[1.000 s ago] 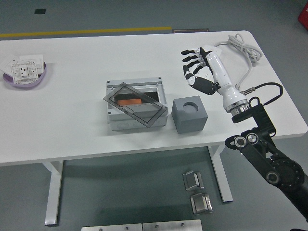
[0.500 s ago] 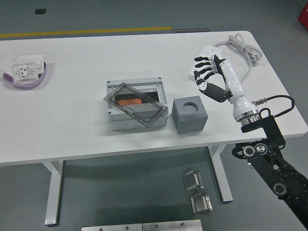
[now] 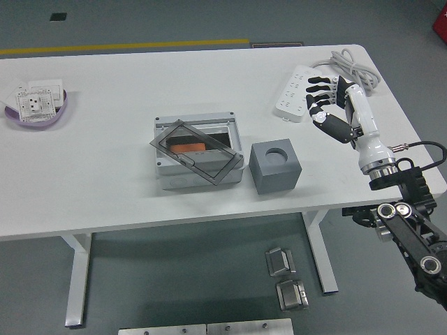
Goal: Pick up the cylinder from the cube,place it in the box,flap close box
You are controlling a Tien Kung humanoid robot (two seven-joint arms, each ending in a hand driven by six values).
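While the box (image 3: 199,151) lies with its flap (image 3: 196,151) askew, the right hand (image 3: 334,105) hovers spread, empty, beside the power strip.

Only the right arm showed. Its robot hand (image 3: 328,105) had four fingers (image 3: 316,89) built of black segments with white bands at the joints, and a black thumb and palm pad. A glossy white shell covered the back of the hand and the slim forearm (image 3: 366,137). The forearm ended in a silver metal ring, with a black collar (image 3: 386,183) beneath it. A thin black cable (image 3: 427,148) looped out from the wrist. Lower down, the arm (image 3: 412,234) was matte black, with bulky links and round silver-centred joint caps.
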